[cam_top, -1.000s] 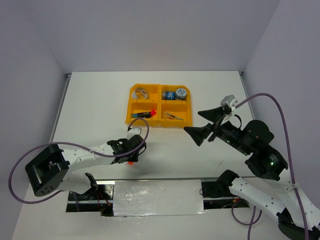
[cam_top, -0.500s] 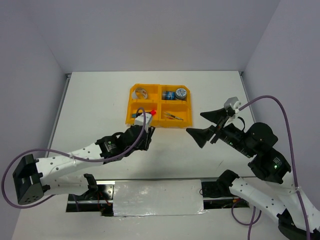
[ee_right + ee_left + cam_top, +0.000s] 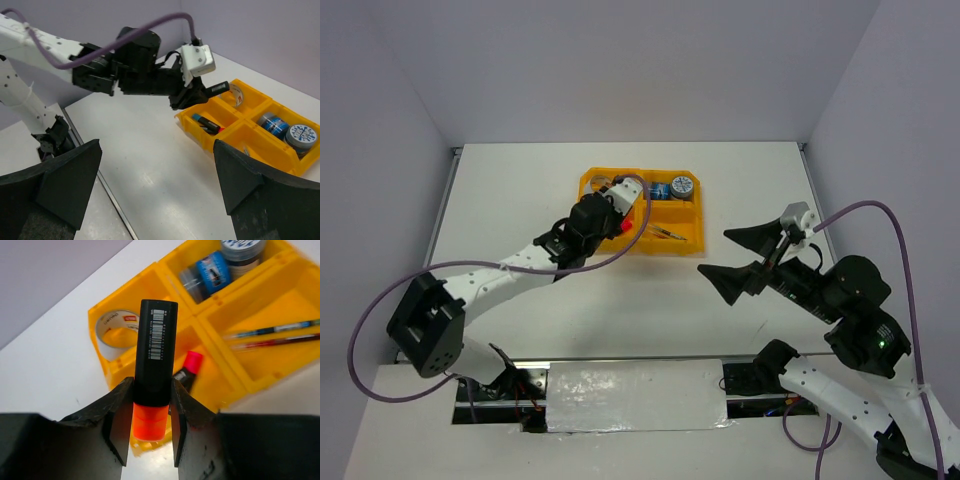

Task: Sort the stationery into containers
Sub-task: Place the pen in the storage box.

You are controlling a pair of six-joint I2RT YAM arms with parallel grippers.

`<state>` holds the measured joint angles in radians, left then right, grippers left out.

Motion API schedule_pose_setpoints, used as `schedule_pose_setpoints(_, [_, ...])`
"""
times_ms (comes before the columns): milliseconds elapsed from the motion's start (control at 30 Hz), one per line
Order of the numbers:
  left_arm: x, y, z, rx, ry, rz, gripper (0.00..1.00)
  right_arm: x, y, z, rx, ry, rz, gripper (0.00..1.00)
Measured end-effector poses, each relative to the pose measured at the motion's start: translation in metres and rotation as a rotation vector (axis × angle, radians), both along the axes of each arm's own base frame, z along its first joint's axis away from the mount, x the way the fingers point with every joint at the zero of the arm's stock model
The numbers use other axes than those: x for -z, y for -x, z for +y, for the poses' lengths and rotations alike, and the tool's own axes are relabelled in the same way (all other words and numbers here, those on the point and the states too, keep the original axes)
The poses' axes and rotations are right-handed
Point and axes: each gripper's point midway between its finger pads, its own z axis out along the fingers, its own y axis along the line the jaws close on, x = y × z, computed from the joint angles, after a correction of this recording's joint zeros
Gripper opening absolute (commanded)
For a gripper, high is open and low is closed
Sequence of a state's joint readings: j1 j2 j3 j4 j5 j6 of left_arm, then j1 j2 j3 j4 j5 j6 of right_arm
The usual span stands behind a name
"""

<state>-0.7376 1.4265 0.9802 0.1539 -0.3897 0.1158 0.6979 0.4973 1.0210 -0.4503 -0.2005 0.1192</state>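
The left gripper (image 3: 150, 412) was clamped on a black marker with an orange cap (image 3: 154, 350), its barrel pointing ahead over the orange tray (image 3: 235, 385). Just beyond the fingertips, a pink-capped marker (image 3: 189, 366) lay in the nearest compartment, with thin pens (image 3: 272, 335) to the right. The right gripper (image 3: 156, 147) stood wide open and empty, the tray ahead and to its right.

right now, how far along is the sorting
Done: a tape roll, two small jars, two pens and a pink-capped marker lie in the orange tray. In hand: the left fingers grip an orange-capped marker over it. Left: dropping that in; no loose stationery shows elsewhere. Right fingers open, empty.
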Motion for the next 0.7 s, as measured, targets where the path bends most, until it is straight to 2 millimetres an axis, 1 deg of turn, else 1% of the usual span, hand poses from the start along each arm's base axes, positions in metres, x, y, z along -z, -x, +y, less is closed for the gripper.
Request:
schedule_pose_setpoints(100, [0.017,-0.026,0.011,-0.004,-0.061,-0.007,0.0,-0.001,0.002,0.0,-0.009,-0.004,-0.001,1.0])
schedule_pose_setpoints(200, [0.044,-0.041,0.016,-0.002,-0.121,0.017,0.02,0.001,0.005,0.001,-0.024,-0.004,-0.003,1.0])
schedule_pose_setpoints(267, [0.057,-0.046,0.017,-0.003,-0.139,0.034,0.24,0.005,0.005,0.001,-0.026,0.001,0.003,1.0])
schedule_pose_setpoints(333, [0.067,-0.049,0.019,-0.011,-0.148,0.048,0.4,0.007,0.005,0.002,-0.026,0.004,0.007,1.0])
schedule_pose_setpoints(400, [0.071,-0.052,0.02,-0.024,-0.148,0.049,0.48,0.008,0.005,0.002,-0.027,0.005,0.008,1.0])
schedule_pose_setpoints(433, [0.07,-0.053,0.021,-0.031,-0.145,0.045,0.57,0.008,0.005,0.002,-0.027,0.006,0.008,1.0])
schedule_pose_setpoints(500, [0.067,-0.056,0.024,-0.057,-0.139,0.031,0.6,0.008,0.005,0.002,-0.026,0.006,0.008,1.0])
schedule_pose_setpoints(533, [0.065,-0.058,0.025,-0.068,-0.132,0.021,0.64,0.008,0.005,0.002,-0.026,0.006,0.009,1.0])
schedule_pose_setpoints(567, [0.063,-0.059,0.026,-0.081,-0.123,0.014,0.69,0.008,0.005,0.002,-0.026,0.007,0.01,1.0])
schedule_pose_setpoints(600, [0.061,-0.06,0.027,-0.09,-0.114,0.01,0.83,0.009,0.005,0.002,-0.026,0.009,0.012,1.0])
schedule_pose_setpoints(633, [0.06,-0.06,0.028,-0.099,-0.108,0.007,0.99,0.01,0.005,0.002,-0.026,0.01,0.014,1.0])
schedule_pose_setpoints(700, [0.055,-0.058,0.031,-0.113,-0.095,-0.002,0.99,0.011,0.005,0.001,-0.025,0.013,0.017,1.0])
